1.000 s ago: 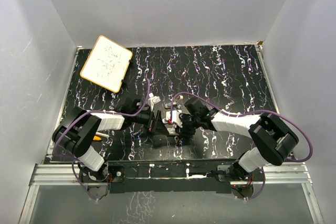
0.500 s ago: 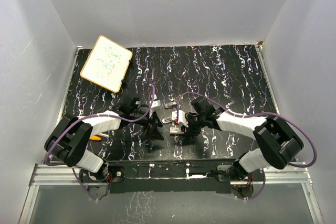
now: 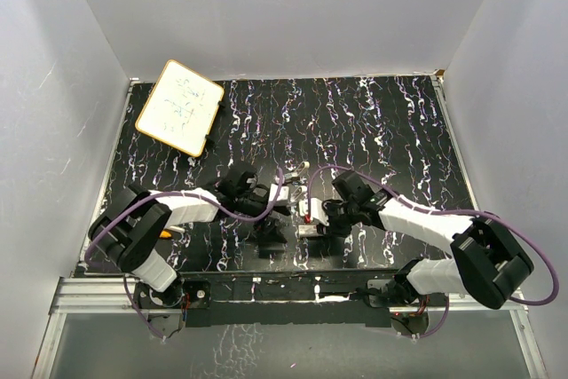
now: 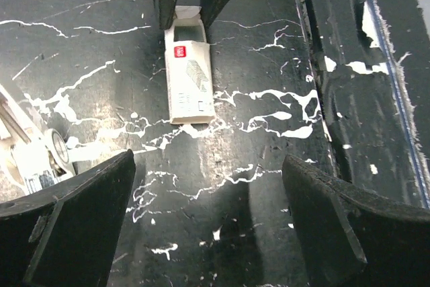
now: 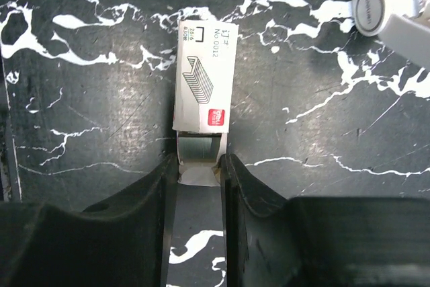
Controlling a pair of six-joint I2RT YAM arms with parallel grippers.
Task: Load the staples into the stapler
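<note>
Right claw [image 5: 199, 162] clamped on staples box [image 5: 205, 78] (left claw [image 4: 208, 166] apart) near table [image 4: 269, 166] edge.

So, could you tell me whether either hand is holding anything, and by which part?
The right hand pinches the staple box by the protruding end of its inner tray. The left hand is open and empty.

Black worktop [image 3: 382, 122] veined with white marbling, whitish staples box [image 5: 205, 78] with small red square and grey line drawing, white board [image 3: 179, 106] edged in tan, faint green scribbles
</note>
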